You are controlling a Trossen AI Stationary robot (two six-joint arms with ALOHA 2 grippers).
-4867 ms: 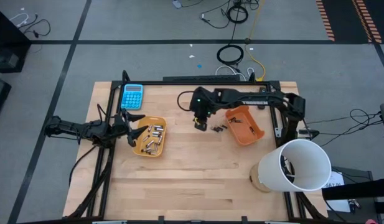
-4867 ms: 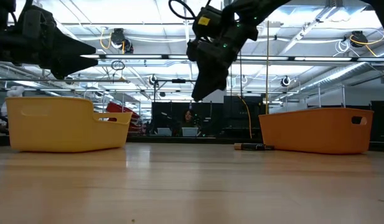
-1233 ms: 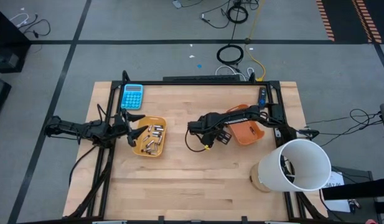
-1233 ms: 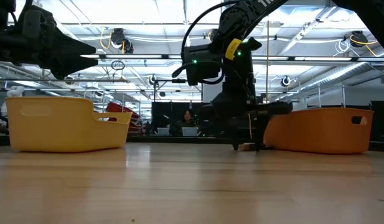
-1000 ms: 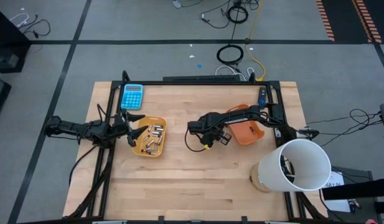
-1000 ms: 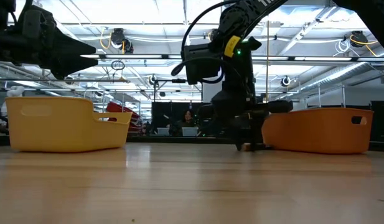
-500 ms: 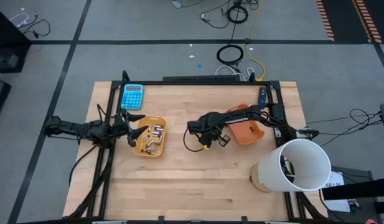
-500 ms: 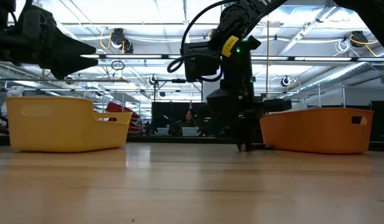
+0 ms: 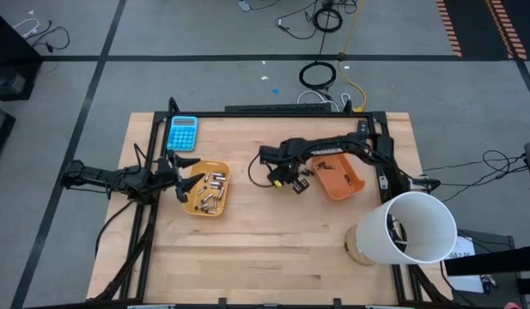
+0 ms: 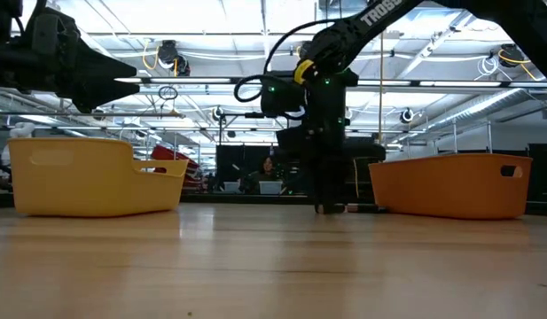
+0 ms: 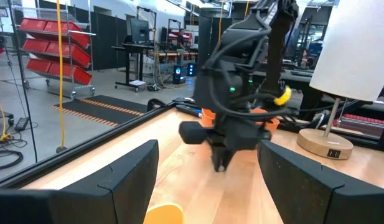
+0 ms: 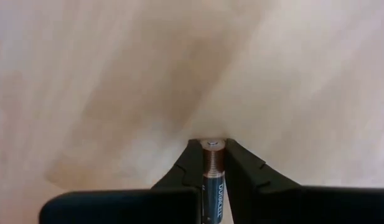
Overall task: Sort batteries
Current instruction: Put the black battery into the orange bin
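since the last look the right gripper (image 9: 292, 183) has come down beside the orange tray (image 9: 350, 183), over bare table (image 9: 265, 249). only its wrist view shows the dark battery (image 12: 212, 168) pinched in its jaws; overhead hides it. left gripper (image 9: 180, 178) waits, jaws wide, beside the yellow tray (image 9: 196, 209).
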